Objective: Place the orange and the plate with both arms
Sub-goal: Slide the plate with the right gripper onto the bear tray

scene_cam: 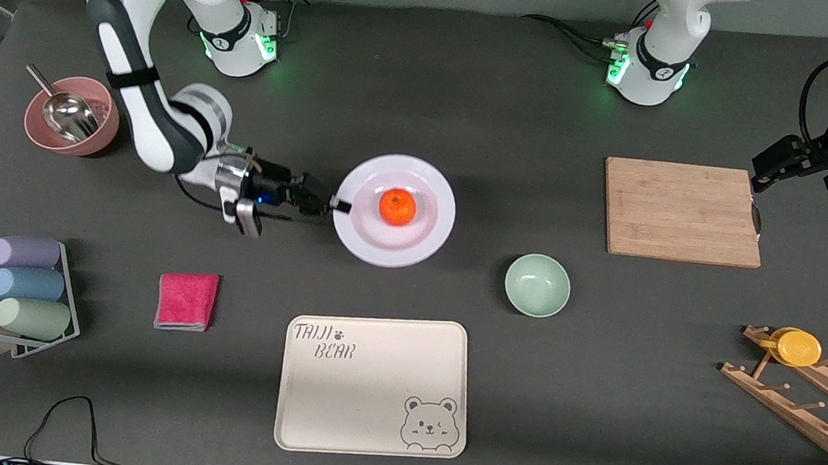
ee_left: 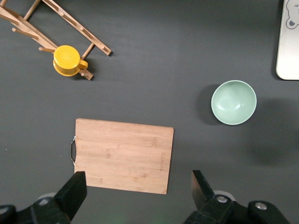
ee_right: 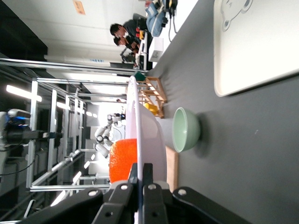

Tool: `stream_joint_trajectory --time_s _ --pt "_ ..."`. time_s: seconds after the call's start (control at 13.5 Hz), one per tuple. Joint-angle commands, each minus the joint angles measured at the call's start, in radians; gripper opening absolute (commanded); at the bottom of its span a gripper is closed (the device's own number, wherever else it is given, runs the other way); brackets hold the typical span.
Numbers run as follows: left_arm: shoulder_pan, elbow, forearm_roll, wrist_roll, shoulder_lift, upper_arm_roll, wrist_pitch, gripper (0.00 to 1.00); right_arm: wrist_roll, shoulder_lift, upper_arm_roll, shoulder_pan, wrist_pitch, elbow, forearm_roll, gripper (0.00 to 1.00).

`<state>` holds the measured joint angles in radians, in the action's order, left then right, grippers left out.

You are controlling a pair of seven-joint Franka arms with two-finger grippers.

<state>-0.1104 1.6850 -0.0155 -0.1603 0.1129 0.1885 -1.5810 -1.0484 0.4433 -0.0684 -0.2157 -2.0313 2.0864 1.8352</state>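
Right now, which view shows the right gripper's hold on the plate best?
The right wrist view: the right gripper is shut on the plate rim, seen edge-on, the orange on it. The front view shows the pinch from above, small. The left wrist view shows none of it.

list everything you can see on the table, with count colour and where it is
plate: 1, white, mid-table, rim pinched by the right gripper
orange: 1, bright orange, on the plate
green bowl: 1, mint, nearer the front camera than the plate, toward the left arm's end
bear tray: 1, cream, nearest the front camera, mid-table
cutting board: 1, wood, left arm's end
wooden rack: 1, holding a yellow cup, left arm's end
pink cloth: 1, beside the tray, toward the right arm's end
pink bowl: 1, holding a metal scoop, right arm's end
wire rack: 1, with purple, blue, green rolls, right arm's end
right gripper: shut on the plate's rim
left gripper: open, over the cutting board, waiting
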Motion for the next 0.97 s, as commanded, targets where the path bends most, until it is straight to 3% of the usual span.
stream_joint_trajectory --time_s 0.0,0.3,0.52,0.67,0.89 --pt "0.003 0.005 -0.012 0.024 0.007 -0.001 0.015 1.0 0.229 0.261 0.06 -0.008 0.008 -0.417 -0.168 0.0" --pt "0.002 -0.02 0.003 0.045 0.011 -0.023 0.047 1.0 0.409 0.469 0.085 -0.013 0.005 -0.779 -0.203 0.0" --pt "0.002 -0.022 0.0 0.141 0.011 -0.058 0.064 1.0 0.442 0.627 0.183 -0.05 0.002 -1.021 -0.215 0.0" --pt "0.003 -0.022 0.008 0.173 0.014 -0.111 0.064 1.0 0.447 0.696 0.196 -0.053 -0.019 -1.107 -0.211 0.0" --pt "0.011 -0.018 0.011 0.173 0.01 -0.11 0.058 1.0 0.436 0.727 0.188 -0.065 -0.095 -1.123 -0.208 0.0"
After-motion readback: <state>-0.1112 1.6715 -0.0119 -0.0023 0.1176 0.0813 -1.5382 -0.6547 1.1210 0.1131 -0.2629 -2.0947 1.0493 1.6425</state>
